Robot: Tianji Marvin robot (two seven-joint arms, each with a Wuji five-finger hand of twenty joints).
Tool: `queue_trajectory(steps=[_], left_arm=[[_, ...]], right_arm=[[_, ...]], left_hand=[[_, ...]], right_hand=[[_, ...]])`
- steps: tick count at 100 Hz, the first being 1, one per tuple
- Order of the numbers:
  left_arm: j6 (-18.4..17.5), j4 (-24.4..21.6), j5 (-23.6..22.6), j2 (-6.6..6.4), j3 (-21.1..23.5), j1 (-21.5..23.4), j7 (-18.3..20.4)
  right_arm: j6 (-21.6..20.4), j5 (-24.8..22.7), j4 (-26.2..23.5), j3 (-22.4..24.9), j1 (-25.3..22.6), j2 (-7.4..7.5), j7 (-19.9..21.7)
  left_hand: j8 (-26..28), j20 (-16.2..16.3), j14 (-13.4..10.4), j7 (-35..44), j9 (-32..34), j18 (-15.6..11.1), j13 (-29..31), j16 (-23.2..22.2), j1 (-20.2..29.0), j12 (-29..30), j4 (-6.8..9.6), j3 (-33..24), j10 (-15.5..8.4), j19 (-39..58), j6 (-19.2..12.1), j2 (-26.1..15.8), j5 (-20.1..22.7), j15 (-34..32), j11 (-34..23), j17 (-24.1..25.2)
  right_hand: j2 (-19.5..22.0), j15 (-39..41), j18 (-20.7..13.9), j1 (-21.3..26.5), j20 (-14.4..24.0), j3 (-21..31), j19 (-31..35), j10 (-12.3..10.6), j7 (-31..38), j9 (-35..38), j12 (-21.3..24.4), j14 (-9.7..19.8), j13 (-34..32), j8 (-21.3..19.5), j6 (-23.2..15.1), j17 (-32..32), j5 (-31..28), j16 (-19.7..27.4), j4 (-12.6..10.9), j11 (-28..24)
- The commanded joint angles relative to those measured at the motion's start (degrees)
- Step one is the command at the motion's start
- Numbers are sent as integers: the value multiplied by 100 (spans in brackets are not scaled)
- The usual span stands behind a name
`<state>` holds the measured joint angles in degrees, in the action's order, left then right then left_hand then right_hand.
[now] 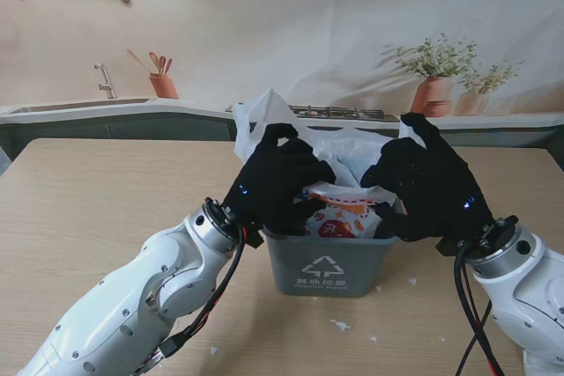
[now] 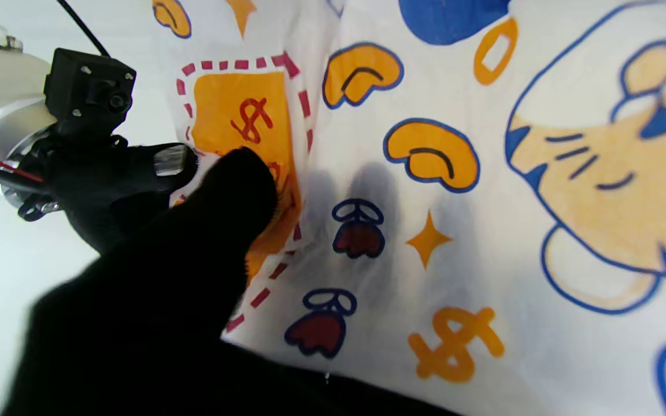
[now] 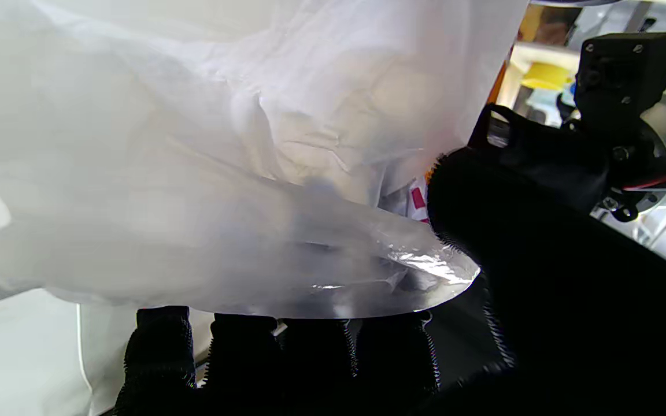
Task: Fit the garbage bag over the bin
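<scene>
A grey bin (image 1: 326, 269) with a white recycling mark stands at the middle of the table. A white garbage bag (image 1: 348, 151) printed with orange, red and blue cartoons rises out of its mouth. My left hand (image 1: 275, 180), in a black glove, is opening at the bag's left edge above the bin's left rim. My right hand (image 1: 423, 184) is closing on the bag's right edge above the right rim. The left wrist view shows the printed bag (image 2: 437, 190) filling the picture, my thumb (image 2: 223, 219) in front of it. In the right wrist view the translucent bag (image 3: 223, 173) lies loose over my fingers (image 3: 287, 358).
Small white scraps (image 1: 340, 325) lie on the wooden table (image 1: 79, 209) nearer to me than the bin. Behind the table hangs a backdrop printed with a kitchen counter, a sink and potted plants (image 1: 436, 77).
</scene>
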<state>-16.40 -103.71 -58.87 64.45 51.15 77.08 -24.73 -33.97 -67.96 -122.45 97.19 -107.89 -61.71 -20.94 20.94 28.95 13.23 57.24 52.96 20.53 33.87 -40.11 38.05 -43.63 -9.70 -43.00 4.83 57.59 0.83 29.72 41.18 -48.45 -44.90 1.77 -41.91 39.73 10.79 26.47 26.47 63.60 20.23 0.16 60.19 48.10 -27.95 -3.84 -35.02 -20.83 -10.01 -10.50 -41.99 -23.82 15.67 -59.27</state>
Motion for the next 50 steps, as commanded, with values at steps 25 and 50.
queue_trajectory(steps=[25,50], left_arm=[[-584,-122,156,31,507,196,-8],[-1352,-240,880,111,1252,481,263]], right_arm=[[-181,43,355,3,217,-54,-189],[-273,54,409,131,163,-71,-308]], left_hand=[[-21,2,-38,-2231,-4024,-546,-2597,865,-1375,2003,517,245,455,-3,737,-312,-3312,1616,1333,211],[185,-94,-264,-1801,-3828,-1187,-2584,1354,-1051,2119,410,-532,375,-106,1024,-69,-2990,1666,1337,248]], right_hand=[[-306,669,171,679,-176,725,187,65,419,745,-262,-26,-638,-121,-530,-234,-616,-297,274,-599],[-227,727,148,692,-196,738,198,19,402,693,-330,3,-562,-193,-624,-202,-586,-323,249,-583]])
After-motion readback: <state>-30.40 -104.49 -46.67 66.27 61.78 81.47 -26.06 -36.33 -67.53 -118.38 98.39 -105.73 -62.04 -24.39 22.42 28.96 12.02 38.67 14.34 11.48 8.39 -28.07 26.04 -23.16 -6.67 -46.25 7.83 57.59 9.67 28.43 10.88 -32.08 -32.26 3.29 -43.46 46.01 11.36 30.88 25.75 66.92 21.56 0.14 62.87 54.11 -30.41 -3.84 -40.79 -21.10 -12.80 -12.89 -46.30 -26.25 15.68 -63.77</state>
